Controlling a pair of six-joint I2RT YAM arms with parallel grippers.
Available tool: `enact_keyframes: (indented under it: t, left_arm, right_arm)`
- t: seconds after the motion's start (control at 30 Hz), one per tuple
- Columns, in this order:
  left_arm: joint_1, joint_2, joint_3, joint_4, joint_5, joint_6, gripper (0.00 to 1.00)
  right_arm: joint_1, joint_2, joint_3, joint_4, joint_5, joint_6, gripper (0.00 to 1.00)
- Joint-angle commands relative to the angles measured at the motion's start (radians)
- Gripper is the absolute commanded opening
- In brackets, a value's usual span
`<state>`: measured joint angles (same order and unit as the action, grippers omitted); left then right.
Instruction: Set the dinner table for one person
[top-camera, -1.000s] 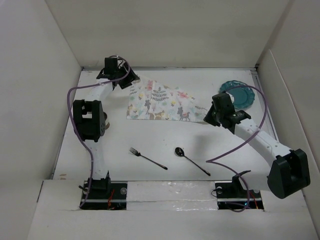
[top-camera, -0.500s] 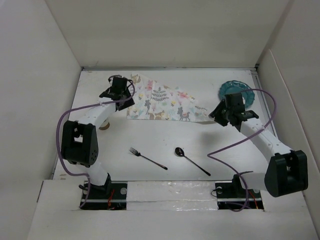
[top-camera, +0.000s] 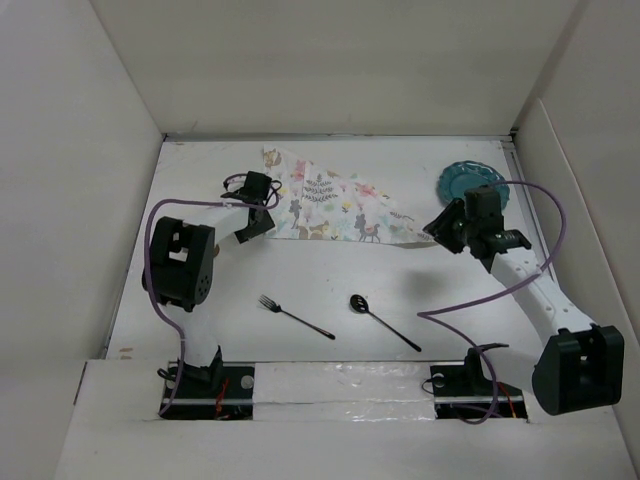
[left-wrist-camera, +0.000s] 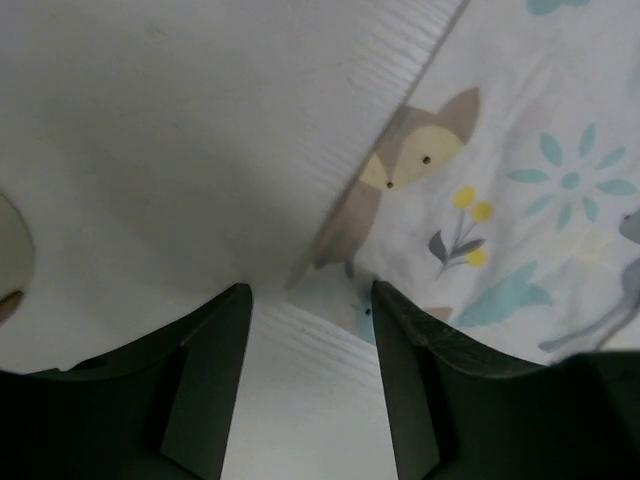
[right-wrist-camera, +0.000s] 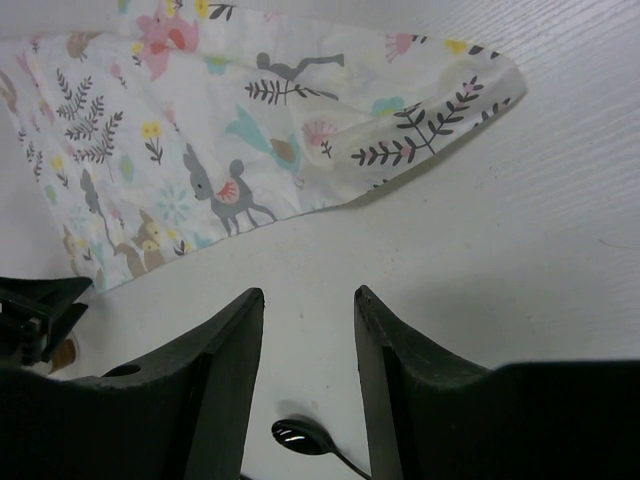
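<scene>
I see the large white matte rectangular desk (top-camera: 330, 280) carrying five things, one of them a cup. A rumpled animal-print cloth placemat (top-camera: 330, 205) lies across the far middle, with its right corner folded over. A round teal plate (top-camera: 465, 180) sits far right. Closer to the bases are a thin black fork (top-camera: 295, 317) and a black spoon (top-camera: 383, 320) — side by side, apart, both slanted.

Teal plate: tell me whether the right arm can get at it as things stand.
Probably yes. The teal plate lies right beside the right end effector, nothing between them; the open end effector faces the placemat, so it must turn first.
</scene>
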<state>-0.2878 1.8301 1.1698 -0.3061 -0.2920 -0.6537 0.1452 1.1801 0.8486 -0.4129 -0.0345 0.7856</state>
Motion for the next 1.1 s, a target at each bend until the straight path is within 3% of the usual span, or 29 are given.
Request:
enact_keyframes:
  t: [0.0,0.17,0.3,0.33,0.4,0.53,0.7,1.07]
  left_arm:
    - [-0.008,0.024,0.01,0.005,-0.033,-0.038,0.48]
    - [-0.008,0.044,0.008,-0.004,-0.042,-0.032,0.41]
    - [-0.008,0.041,-0.009,0.01,-0.021,-0.029,0.31]
    - [-0.008,0.044,-0.01,0.012,-0.018,-0.026,0.25]
    - [-0.008,0.054,-0.004,0.009,-0.012,-0.015,0.24]
    - [-0.008,0.063,0.011,0.004,-0.009,0.012,0.01]
    - [-0.008,0.055,0.022,0.009,-0.007,0.043,0.0]
    - [-0.008,-0.077,0.044,0.032,0.022,0.092,0.0]
  right_arm:
    - [-0.027,-0.028,-0.01,0.01,-0.016,-0.026,0.47]
    - [-0.065,-0.008,0.003,0.016,0.001,-0.013,0.5]
    - [-0.114,0.039,-0.002,0.048,0.019,0.029,0.58]
    - [-0.127,0.052,-0.002,0.066,0.019,0.053,0.6]
    - [-0.165,0.101,0.0,0.091,0.015,0.081,0.63]
    - [-0.202,0.223,0.032,0.137,-0.018,0.159,0.64]
    - [-0.222,0.37,0.082,0.138,-0.019,0.188,0.62]
    - [-0.231,0.464,0.078,0.135,-0.022,0.294,0.56]
